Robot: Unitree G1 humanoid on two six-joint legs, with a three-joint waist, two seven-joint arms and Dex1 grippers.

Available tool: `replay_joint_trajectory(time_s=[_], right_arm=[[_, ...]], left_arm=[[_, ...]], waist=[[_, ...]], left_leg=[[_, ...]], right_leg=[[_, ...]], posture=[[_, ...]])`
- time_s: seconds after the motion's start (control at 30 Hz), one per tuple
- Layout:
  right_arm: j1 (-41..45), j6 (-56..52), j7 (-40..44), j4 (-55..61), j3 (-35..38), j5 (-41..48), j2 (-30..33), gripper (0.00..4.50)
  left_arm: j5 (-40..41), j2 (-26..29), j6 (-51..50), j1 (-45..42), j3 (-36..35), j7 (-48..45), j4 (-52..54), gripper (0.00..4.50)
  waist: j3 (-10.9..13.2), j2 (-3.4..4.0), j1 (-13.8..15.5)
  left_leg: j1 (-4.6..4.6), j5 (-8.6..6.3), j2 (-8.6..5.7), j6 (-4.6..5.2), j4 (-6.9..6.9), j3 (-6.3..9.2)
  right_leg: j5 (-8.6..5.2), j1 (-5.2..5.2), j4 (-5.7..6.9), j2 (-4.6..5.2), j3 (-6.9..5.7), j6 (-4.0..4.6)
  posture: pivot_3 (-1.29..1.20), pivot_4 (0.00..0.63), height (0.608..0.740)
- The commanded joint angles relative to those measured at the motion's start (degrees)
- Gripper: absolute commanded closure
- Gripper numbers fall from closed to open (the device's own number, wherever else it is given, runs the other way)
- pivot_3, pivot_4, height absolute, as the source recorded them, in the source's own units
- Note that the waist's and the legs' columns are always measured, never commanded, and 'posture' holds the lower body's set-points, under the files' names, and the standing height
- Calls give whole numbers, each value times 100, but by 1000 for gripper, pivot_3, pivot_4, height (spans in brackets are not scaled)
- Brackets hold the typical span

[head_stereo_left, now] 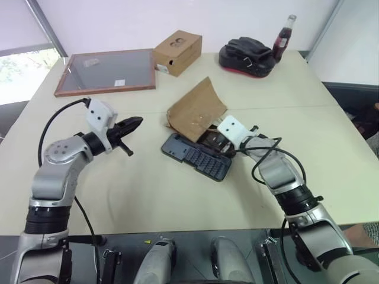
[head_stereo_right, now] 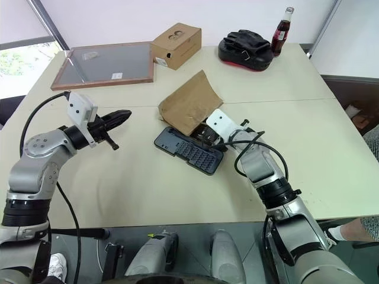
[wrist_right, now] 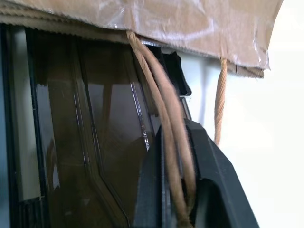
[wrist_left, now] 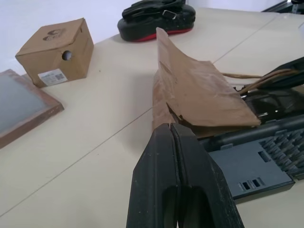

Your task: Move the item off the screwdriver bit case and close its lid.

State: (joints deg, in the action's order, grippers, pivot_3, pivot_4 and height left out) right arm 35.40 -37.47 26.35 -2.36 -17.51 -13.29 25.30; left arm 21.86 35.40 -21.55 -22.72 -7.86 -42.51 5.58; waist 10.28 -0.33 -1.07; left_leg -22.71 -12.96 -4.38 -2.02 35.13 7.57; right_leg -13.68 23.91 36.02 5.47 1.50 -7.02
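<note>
The right gripper [wrist_right: 178, 209] had its jaws clamped on a twisted handle of the paper bag [head_stereo_left: 197, 109], which lay over the open bit case [head_stereo_left: 198, 155] on the desk [head_stereo_left: 148, 183], while the left gripper [head_stereo_left: 133, 123] hovered with jaws closed, empty.

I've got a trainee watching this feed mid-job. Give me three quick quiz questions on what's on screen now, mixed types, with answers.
1. True or false: the paper bag lies clear of the bit case.
2. What is the right tool shut on? A) the bag's handle B) the lid C) nothing
3. Fill in: the left tool is shut and holds ____.

Key
1. False; the bag still rests partly on the open case.
2. A
3. nothing
</note>
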Motion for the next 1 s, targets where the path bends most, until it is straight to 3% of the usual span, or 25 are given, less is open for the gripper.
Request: replay_joint_trajectory(time_s=[0.03,0.23,0.37,0.57,0.77,1.0], right_arm=[[26,18,93,441,137,-44,128,4436],[331,-14,54,594,648,213,69,4436],[1441,-232,-766,-259,2096,866,-319,4436],[2199,964,-2113,-1943,2876,643,377,4436],[1953,1503,-3144,-2627,3192,394,1133,4436],[1252,1196,-3385,-1711,3227,358,1123,4436]], left_arm=[[-25,1,136,-29,-40,3,88,4500],[-54,-18,164,-67,3,-17,39,4500],[-90,-72,199,-137,67,-21,-23,4500],[-125,-126,240,-189,134,-35,-81,4500],[-153,-163,274,-234,186,-74,-129,4500],[-186,-219,334,-356,296,-167,-276,4500]], waist=[[0,0,-1],[0,0,-4],[2,3,-9],[-1,-3,59],[1,1,2],[0,3,-138]], left_leg=[[0,0,0,0,0,0],[-1,0,0,0,1,0],[-5,4,0,-7,0,1],[-34,6,-7,-10,1,-2],[-60,8,-8,-11,2,-18],[-58,9,0,-9,10,-26]], right_leg=[[0,0,0,0,0,0],[0,0,0,0,0,0],[3,12,8,0,4,3],[4,22,-3,1,-5,5],[5,62,8,7,0,4],[6,62,19,0,5,6]], posture=[[0,150,740],[0,150,740],[0,150,740],[0,150,740],[0,150,740],[0,150,740]])
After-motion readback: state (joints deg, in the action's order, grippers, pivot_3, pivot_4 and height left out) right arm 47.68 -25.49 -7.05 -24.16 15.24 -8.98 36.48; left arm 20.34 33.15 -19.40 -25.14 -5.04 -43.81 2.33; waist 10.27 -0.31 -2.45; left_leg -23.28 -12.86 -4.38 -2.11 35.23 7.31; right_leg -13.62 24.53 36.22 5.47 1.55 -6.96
